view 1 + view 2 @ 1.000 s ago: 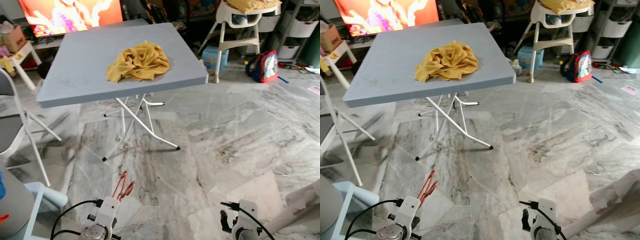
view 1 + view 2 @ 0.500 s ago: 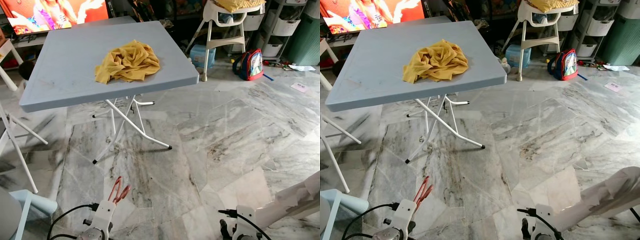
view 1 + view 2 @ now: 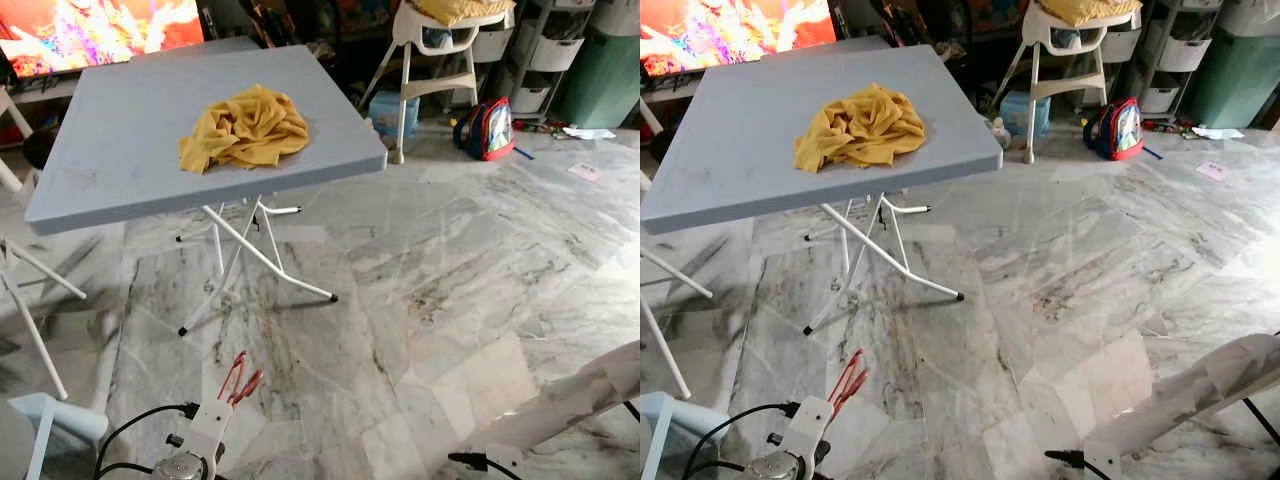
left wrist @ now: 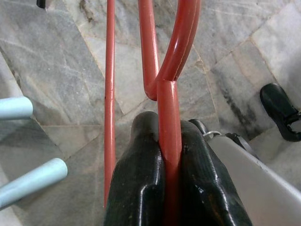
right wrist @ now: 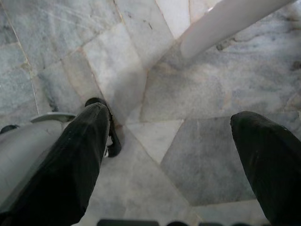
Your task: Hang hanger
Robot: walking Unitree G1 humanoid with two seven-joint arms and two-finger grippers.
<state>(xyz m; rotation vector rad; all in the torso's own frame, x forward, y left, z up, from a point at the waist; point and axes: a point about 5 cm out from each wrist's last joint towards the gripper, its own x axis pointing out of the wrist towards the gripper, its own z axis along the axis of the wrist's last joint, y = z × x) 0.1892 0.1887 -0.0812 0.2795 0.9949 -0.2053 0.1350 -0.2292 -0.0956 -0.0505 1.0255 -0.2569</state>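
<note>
1. Red hanger sits low at near left, above the marble floor, its thin red bars poking up from the left arm's wrist in the head views.
2. Left claw is pinching the hanger: both black fingers pressed tight on one red bar, with the bar running out beyond the tips and splitting into a loop. A second, thinner red bar runs alongside, just beside the fingers, not gripped.
3. Right claw is spread wide, fingers well apart, nothing between them, hanging over the floor tiles at near right.
4. Right arm, wrapped in white, crosses the near right corner.
5. Grey folding worktop stands far left on white crossed legs; a crumpled yellow cloth lies on it, toward its right half.
6. Pale blue rails lie just beside the left claw in the wrist view.
7. Far right: white high chair, and a red-and-blue backpack on the floor near it.
8. Lit TV screen behind the worktop, far left.
</note>
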